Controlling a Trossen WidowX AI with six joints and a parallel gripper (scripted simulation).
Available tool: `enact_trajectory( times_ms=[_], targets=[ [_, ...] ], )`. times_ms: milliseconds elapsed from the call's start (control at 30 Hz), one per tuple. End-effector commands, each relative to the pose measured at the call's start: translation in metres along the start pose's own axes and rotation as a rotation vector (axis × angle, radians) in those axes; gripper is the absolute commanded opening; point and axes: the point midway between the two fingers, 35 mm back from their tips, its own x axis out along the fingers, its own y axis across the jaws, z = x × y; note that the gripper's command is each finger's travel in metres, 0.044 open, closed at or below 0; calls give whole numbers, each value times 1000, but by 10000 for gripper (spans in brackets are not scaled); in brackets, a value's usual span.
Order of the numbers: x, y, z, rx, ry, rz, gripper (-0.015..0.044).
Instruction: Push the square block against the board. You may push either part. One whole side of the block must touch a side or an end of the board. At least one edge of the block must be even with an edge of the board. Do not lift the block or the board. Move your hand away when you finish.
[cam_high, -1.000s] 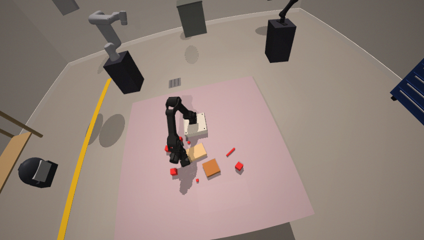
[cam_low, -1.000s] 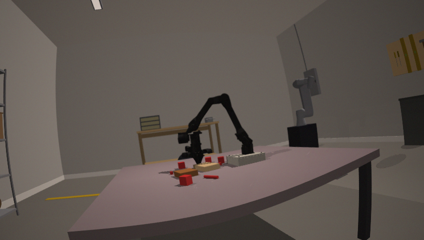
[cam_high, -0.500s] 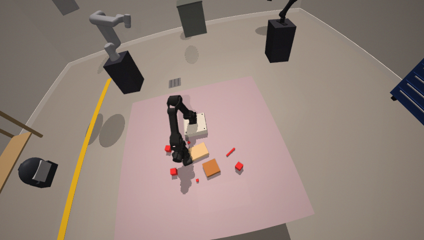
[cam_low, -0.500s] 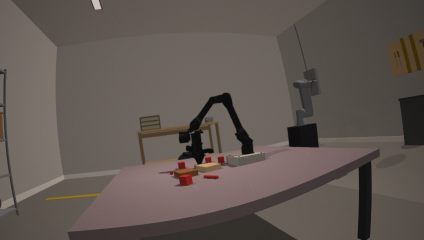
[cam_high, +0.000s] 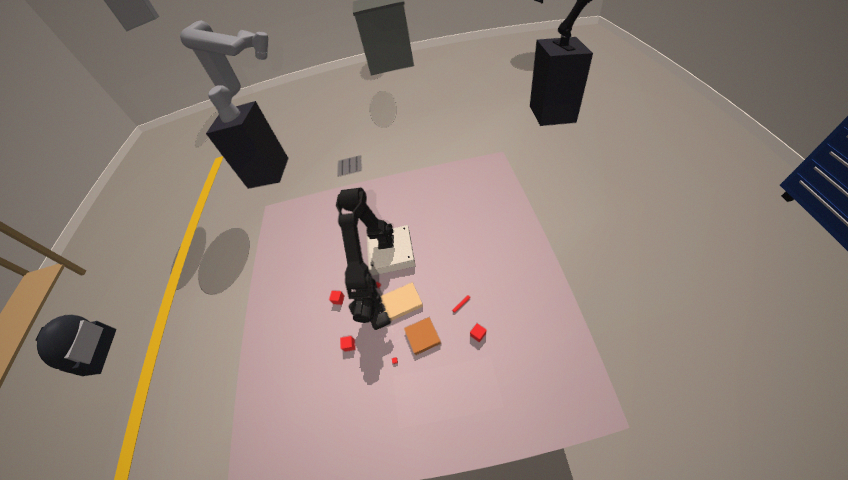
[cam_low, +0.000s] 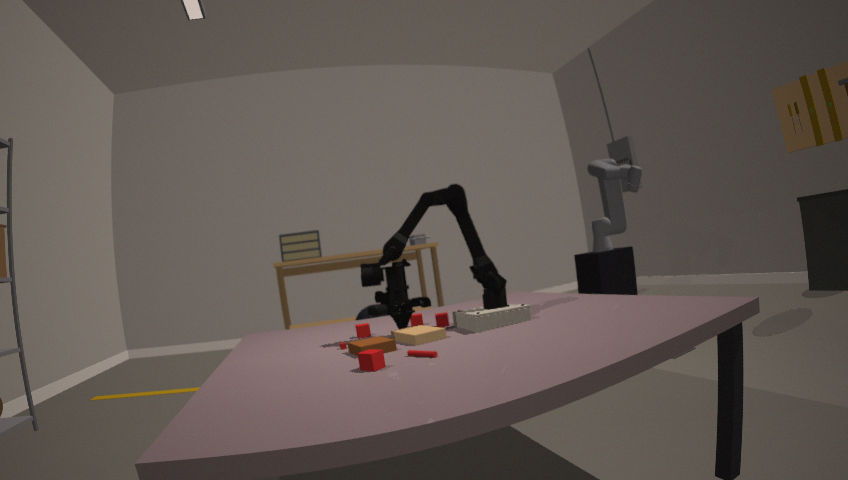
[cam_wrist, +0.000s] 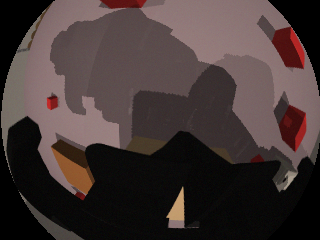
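The orange square block (cam_high: 422, 336) (cam_low: 371, 346) (cam_wrist: 75, 167) lies flat on the table. The tan rectangular board (cam_high: 402, 300) (cam_low: 419, 335) (cam_wrist: 142, 145) lies flat beside it, nearer the arm's base. In the top view a strip of table shows between block and board, so they are apart. My gripper (cam_high: 382, 324) (cam_low: 402, 325) (cam_wrist: 182, 136) is shut and empty, pointing down low at the board's left end. Whether the fingertips touch the board cannot be told. In the wrist view the fingers hide most of the board and part of the block.
Red cubes (cam_high: 336, 296) (cam_high: 346, 343) lie left of the parts, another red cube (cam_high: 477, 331) (cam_low: 371, 360) lies right of the block. A red stick (cam_high: 461, 303) (cam_low: 422, 353) lies right of the board. A small red cube (cam_high: 394, 360) (cam_wrist: 52, 102) lies near the block. The white base (cam_high: 404, 246) stands behind.
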Motion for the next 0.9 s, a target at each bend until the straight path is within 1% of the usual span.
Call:
enact_trajectory(
  times_ms=[0, 867],
  targets=[
    [2, -5, -9, -1, 12, -10, 0],
    [2, 0, 28, -1, 9, -10, 0]
  ],
)
